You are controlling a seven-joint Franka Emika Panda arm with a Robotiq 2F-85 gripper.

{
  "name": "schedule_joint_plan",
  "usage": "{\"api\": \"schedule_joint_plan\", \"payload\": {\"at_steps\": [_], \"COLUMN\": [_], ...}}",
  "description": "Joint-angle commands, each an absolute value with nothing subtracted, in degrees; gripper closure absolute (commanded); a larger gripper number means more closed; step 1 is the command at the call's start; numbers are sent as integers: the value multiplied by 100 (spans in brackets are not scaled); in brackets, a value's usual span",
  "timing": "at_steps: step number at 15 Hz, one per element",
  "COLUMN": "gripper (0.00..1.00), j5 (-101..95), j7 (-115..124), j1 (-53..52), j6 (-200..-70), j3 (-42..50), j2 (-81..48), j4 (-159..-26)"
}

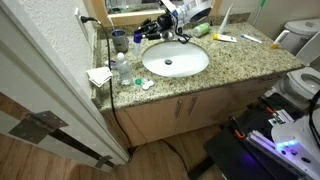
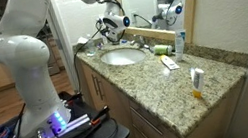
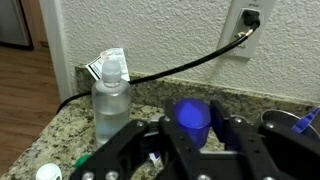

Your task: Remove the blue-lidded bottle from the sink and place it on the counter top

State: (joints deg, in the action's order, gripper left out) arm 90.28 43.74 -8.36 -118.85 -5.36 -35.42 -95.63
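Blue-lidded bottle [image 3: 192, 113] clamped between the gripper [image 3: 196, 138] fingers, raised clear of the counter top [image 3: 60, 135]. Clear bottle [image 3: 110, 95] stands far left by the wall.

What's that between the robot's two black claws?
The blue-lidded bottle, held between the fingers of the gripper; the wrist view shows its blue cap there.
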Motion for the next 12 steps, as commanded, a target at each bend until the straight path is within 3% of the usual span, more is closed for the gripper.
{"api": "schedule_joint_plan", "payload": {"at_steps": [1,12], "gripper": [86,86], "j5": [8871,8240], "j7": [4783,5780], "j1": [-1009,-1043], "j6": [-12125,-12325], "j3": [-522,-511], "j2": [-4127,-4747], "j4": [-8864,-7991]}}
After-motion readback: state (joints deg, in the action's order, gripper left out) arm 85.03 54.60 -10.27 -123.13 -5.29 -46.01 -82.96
